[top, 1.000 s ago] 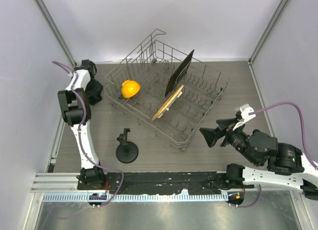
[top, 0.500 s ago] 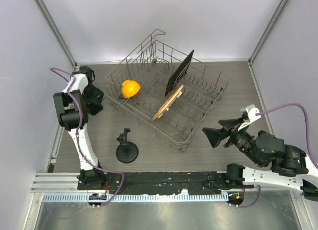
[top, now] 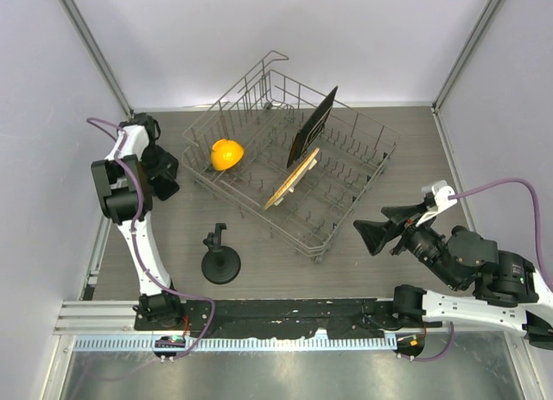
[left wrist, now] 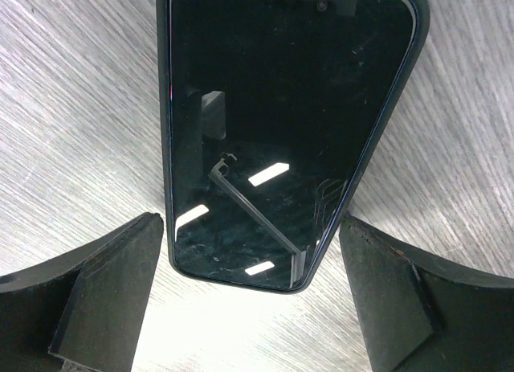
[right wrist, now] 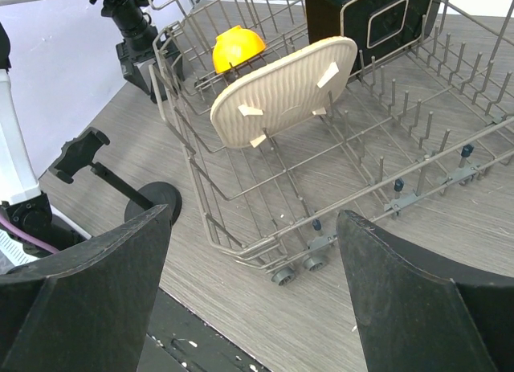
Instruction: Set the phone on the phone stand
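Observation:
The phone [left wrist: 273, 107] is a glossy black slab lying flat on the table, seen in the left wrist view. My left gripper [left wrist: 250, 227] is open just above it, with one finger on each side of its near end and not touching it. In the top view the left gripper [top: 161, 168] is at the far left of the table, and the phone is hidden under it. The phone stand [top: 220, 260] stands at the front left, with its clip up; it also shows in the right wrist view [right wrist: 120, 187]. My right gripper [top: 380, 228] is open and empty at the front right.
A grey wire dish rack [top: 371, 171] fills the middle of the table. It holds an orange object [top: 226, 153], an upright black board [top: 313, 125] and a beige plate [top: 292, 180]. The walls stand close on the left and right.
The left arm's wrist has shifted slightly toward the front, with its gripper staying at the far left. The right gripper has drawn back a little to the right.

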Controlling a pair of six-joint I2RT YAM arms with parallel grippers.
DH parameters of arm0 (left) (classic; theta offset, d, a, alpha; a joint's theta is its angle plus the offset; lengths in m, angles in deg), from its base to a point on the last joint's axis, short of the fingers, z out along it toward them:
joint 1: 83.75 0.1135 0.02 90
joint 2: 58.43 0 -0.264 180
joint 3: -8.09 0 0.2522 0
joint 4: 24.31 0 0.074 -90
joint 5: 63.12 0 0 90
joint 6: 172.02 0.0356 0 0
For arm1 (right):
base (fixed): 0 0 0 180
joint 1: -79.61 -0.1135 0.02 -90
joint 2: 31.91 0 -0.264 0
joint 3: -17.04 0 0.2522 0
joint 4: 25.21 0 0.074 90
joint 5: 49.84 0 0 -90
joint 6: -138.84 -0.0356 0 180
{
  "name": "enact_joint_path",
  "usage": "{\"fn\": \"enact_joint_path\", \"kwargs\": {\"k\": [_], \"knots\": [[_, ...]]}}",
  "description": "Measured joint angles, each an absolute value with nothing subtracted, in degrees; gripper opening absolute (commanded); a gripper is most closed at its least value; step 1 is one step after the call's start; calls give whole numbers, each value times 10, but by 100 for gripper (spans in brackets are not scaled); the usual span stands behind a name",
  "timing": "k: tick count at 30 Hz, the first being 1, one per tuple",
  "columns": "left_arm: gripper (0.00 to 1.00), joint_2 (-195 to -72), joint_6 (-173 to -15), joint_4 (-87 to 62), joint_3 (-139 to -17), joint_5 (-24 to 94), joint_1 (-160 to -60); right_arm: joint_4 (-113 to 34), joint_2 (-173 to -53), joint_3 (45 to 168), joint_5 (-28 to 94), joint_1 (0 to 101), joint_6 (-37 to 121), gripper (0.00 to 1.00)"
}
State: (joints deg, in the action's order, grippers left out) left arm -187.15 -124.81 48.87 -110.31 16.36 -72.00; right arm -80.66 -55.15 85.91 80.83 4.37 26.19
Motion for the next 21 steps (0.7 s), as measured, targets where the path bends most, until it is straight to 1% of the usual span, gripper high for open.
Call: {"fn": "enact_joint_path", "kwargs": {"k": [8, 11, 12, 14, 15, 16, 17, 21], "knots": [[91, -1874, -1249, 475, -1102, 190, -704, -806, -554, 859, 808, 44, 260, 89], [81, -1868, -1248, 460, -1089, 204, -698, -806, -554, 859, 809, 44, 260, 89], [71, -1867, -1248, 456, -1086, 207, -697, -806, -554, 859, 809, 44, 260, 89], [54, -1864, -1249, 451, -1082, 208, -697, -806, -555, 859, 809, 44, 260, 89], [30, -1862, -1249, 447, -1078, 208, -697, -806, -555, 859, 809, 44, 260, 90], [14, -1859, -1250, 440, -1074, 207, -697, -806, -557, 859, 810, 44, 259, 94], [1, -1856, -1251, 434, -1071, 205, -697, -806, -561, 860, 813, 44, 257, 97], [0, -1834, -1251, 399, -1044, 185, -694, -819, -603, 881, 827, 44, 241, 99]]}}
